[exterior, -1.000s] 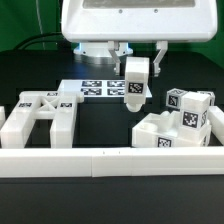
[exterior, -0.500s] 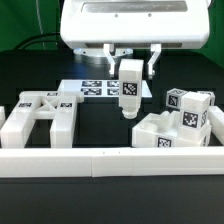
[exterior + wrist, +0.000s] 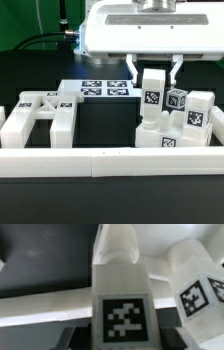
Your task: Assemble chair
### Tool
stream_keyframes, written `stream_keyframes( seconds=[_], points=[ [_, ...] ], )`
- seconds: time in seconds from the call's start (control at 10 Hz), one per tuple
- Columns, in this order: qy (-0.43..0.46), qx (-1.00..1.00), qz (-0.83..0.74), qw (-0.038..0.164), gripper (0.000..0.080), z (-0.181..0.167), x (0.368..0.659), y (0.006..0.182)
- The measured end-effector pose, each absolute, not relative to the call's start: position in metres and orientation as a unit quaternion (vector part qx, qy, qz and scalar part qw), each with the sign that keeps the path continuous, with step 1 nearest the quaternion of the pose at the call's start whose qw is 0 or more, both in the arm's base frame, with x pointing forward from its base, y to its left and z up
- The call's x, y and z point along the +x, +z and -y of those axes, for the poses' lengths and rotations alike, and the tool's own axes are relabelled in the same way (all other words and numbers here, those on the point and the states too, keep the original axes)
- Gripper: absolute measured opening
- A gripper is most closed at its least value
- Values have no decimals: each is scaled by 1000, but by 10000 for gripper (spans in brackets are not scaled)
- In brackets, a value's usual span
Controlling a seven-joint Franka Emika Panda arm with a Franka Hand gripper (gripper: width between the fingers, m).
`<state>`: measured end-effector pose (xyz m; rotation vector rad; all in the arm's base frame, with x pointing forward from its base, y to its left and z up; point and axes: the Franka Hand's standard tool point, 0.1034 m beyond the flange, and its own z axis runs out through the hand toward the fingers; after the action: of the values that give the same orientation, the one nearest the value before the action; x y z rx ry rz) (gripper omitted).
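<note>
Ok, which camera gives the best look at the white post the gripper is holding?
The exterior view: it shows nearly the full white post upright in the gripper, next to the other chair parts. The wrist view shows only its tagged face close up and foreshortened.

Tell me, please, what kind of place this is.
Probably a robotics lab test bench: a black table with a marker board, a low white rail, tagged white chair parts, and a gripper holding a post.
</note>
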<state>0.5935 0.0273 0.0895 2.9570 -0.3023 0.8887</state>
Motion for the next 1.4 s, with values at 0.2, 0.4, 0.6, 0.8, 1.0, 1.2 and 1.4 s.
stream_keyframes(
  seconds=[0.2, 0.4, 0.6, 0.8, 1.0, 1.2, 1.4],
  points=[
    [313, 945, 89, 30, 285, -28, 593, 83],
    [288, 953, 89, 26, 287, -31, 589, 76],
    [289, 953, 89, 26, 287, -31, 589, 75],
    [293, 952, 88, 27, 287, -31, 589, 74],
    [281, 955, 89, 25, 340, -32, 588, 73],
    [263, 960, 94, 17, 541, -33, 589, 77],
    [249, 963, 103, 2, 624, -26, 595, 100]
  ],
)
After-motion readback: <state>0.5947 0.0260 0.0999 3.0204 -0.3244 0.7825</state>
